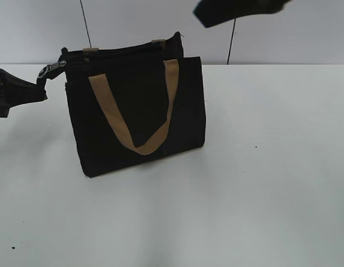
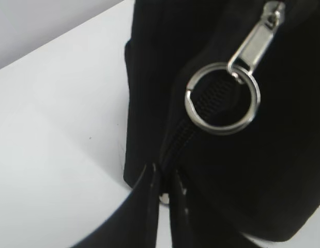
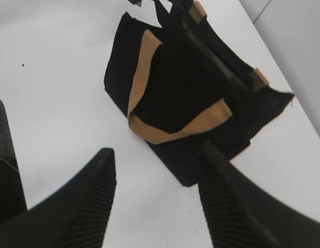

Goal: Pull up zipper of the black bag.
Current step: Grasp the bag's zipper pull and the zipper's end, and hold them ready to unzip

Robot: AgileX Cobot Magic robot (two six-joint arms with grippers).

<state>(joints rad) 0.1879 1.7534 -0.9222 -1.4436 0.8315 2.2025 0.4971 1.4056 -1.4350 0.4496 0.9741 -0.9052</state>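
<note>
Left gripper (image 2: 165, 199) nearest lens, fingers nearly pressed together, thin slit between, zipper end pinched. Just beyond tips: zipper (image 2: 201, 111) on end of black bag (image 2: 165, 62), silver pull tab (image 2: 254, 45) with ring (image 2: 222, 98) hanging above gripper. Right gripper (image 3: 160, 199) raised high over white counter (image 3: 56, 93), fingers spread wide, empty; bag stands upright below and ahead, tan handle (image 3: 144, 72) draped on front.

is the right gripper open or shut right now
Open. In the right wrist view the right gripper shows its two ribbed fingers spread wide, with bare table between them, above the black bag.
</note>
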